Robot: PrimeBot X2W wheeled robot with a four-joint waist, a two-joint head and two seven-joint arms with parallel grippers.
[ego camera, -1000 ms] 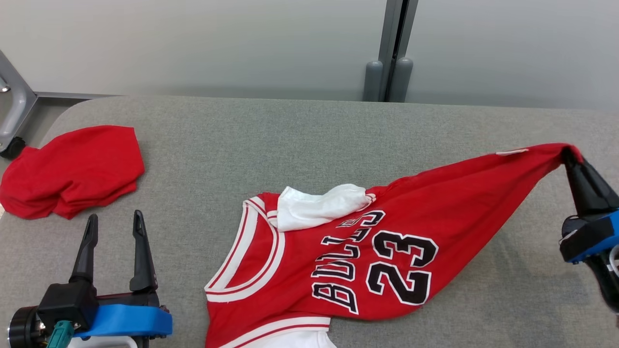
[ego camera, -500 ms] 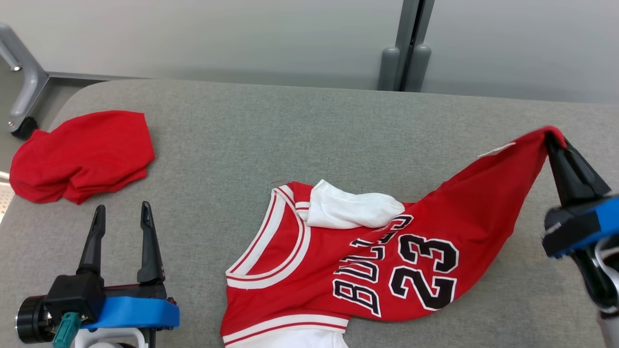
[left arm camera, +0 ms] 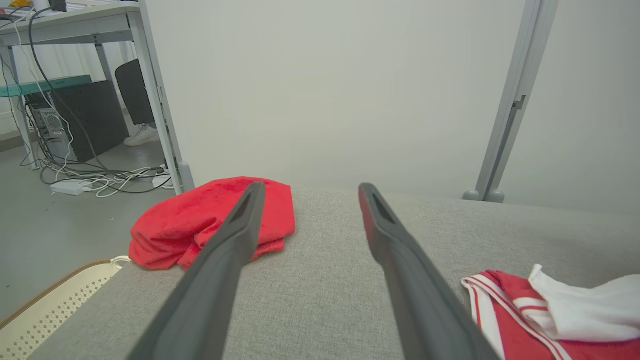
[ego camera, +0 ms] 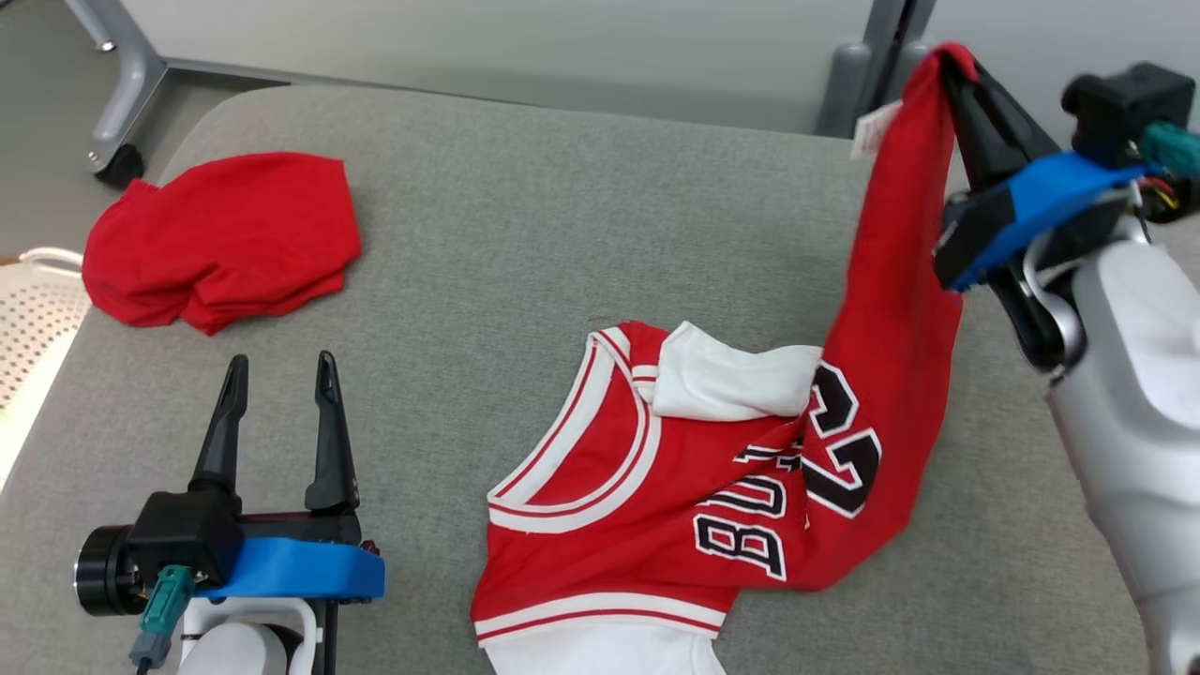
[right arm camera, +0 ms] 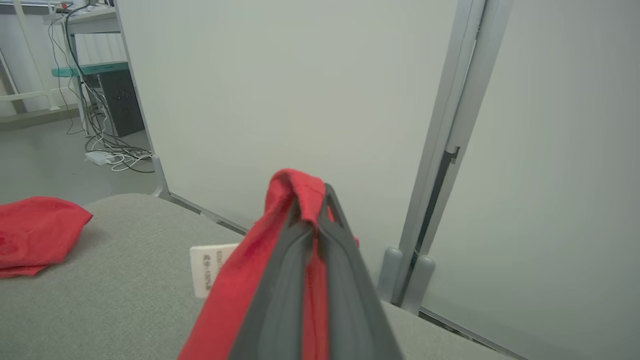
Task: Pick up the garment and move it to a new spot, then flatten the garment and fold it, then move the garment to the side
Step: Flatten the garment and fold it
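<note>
Pick-up only begun: hem corner of the jersey [ego camera: 656,497] pinched in the closed right gripper [ego camera: 949,64], rest draping down and leftward from it onto the table [ego camera: 525,225]; moving, flattening, folding left. Nothing in the wide-spread left gripper [ego camera: 278,367]. Since a second ago, moved markedly sideways, cloth steeper.
</note>
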